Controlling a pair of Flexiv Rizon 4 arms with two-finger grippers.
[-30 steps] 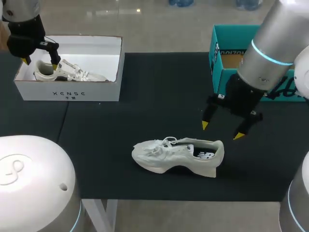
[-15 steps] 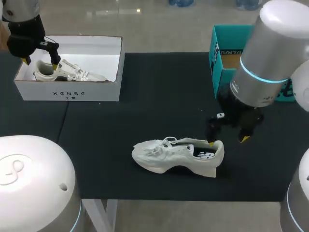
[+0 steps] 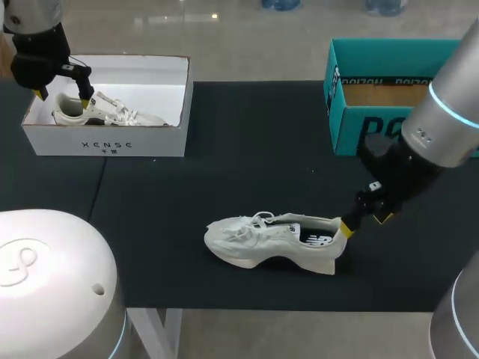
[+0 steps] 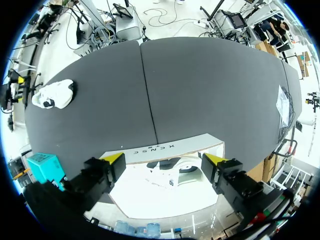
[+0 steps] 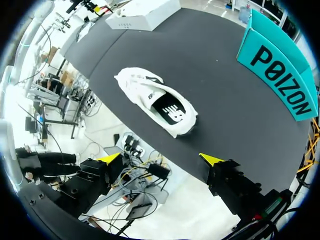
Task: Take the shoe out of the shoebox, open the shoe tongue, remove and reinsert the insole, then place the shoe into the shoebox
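Black table (image 3: 224, 149) bears a white shoe (image 3: 273, 239), dark insole (image 3: 318, 238) showing; right tool (image 3: 364, 222) wide by its heel.

White shoe (image 3: 277, 241), low trainer, upright on its sole on the black tabletop (image 3: 224, 149), toe toward the left side, laces loose, dark insole (image 3: 314, 238) with white logo showing inside, teal shoebox (image 3: 389, 54), open, at the right rear, white shoebox (image 3: 105, 142), open, at the left rear, holding a second shoe (image 3: 105, 112).
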